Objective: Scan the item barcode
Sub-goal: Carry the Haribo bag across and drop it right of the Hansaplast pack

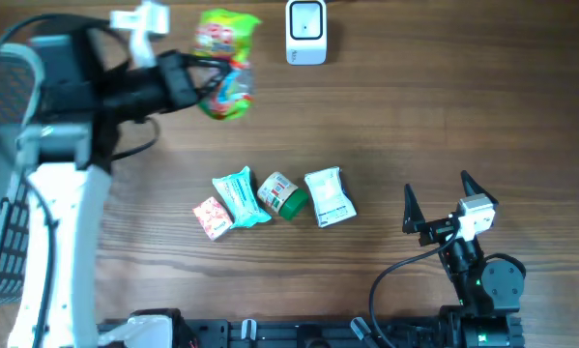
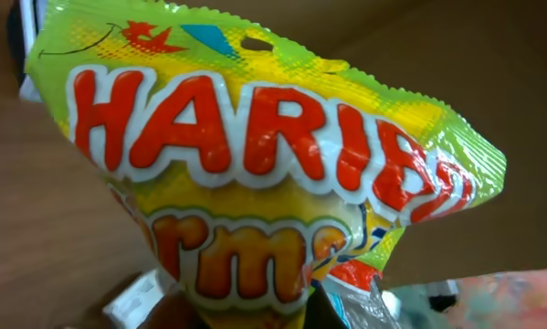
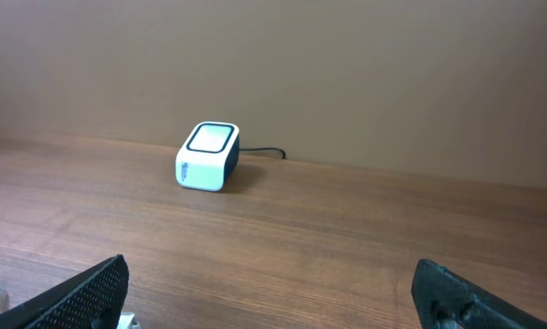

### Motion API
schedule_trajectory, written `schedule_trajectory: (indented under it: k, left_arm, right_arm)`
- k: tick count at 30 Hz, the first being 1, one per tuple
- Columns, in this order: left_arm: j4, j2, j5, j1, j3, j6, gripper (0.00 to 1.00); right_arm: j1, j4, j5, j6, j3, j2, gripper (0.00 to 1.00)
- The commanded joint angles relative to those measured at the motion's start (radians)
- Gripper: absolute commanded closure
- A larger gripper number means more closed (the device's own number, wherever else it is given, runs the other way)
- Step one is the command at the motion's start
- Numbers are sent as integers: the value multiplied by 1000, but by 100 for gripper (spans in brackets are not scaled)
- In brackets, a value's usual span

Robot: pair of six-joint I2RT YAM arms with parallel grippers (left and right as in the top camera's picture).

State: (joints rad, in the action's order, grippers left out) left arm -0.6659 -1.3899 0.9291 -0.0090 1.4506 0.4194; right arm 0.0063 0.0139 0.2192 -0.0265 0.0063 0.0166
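One candy bag (image 1: 227, 60) pinched in left fingers (image 1: 208, 79), just left of scanner (image 1: 305, 31) for its barcode; right fingers (image 1: 436, 191) wide, empty.

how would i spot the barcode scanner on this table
Look to the far edge of the wooden table, away from the row of snack packs. Beside the yellow-green Haribo bag held by the left fingers sits the scanner. It is the only white box, with a dark-rimmed window on top.
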Motion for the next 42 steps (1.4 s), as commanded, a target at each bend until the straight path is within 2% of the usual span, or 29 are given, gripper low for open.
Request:
schedule_trajectory:
  k: [1, 5, 11, 16, 21, 23, 24, 26, 27, 30, 32, 34, 37, 42]
  left_arm:
    - [9, -87, -238, -180, 6, -15, 96]
    - [47, -209, -375, -351, 6, -15, 96]
    - [148, -434, -666, -557, 6, 139, 96]
    - [307, -599, -698, -700, 6, 170, 96]
    - [312, -655, -868, -761, 6, 203, 95]
    - [311, -644, -897, -764, 11, 192, 59]
    - [304, -631, -897, -761, 15, 190, 45]
    - [294, -596, -897, -753, 24, 179, 7]
    - [288, -570, -898, -747, 34, 153, 0]
    - [247, -491, -945, -722, 83, 74, 0]
    - [175, -403, -1095, -693, 166, 8, 0]
    - [154, -305, -1263, -663, 266, -129, 0]
    - [241, -183, -1502, -621, 402, -327, 0]
    - [361, -65, -1570, -520, 486, -575, 0]
  right_arm:
    - [6, 3, -14, 6, -1, -5, 0]
    - [6, 3, -14, 7, -1, -5, 0]
    - [6, 3, -14, 6, -1, -5, 0]
    - [6, 3, -14, 6, -1, -5, 0]
    - [6, 3, -14, 6, -1, -5, 0]
    - [6, 3, -14, 7, -1, -5, 0]
    - [6, 3, -14, 7, -1, -5, 0]
    - [6, 3, -14, 7, -1, -5, 0]
    - [6, 3, -14, 7, -1, -5, 0]
    - [6, 3, -14, 7, -1, -5, 0]
    - [6, 3, -14, 6, -1, -5, 0]
    - [6, 3, -14, 7, -1, -5, 0]
    - [6, 3, -14, 7, -1, -5, 0]
    - [7, 3, -6, 18, -1, -5, 0]
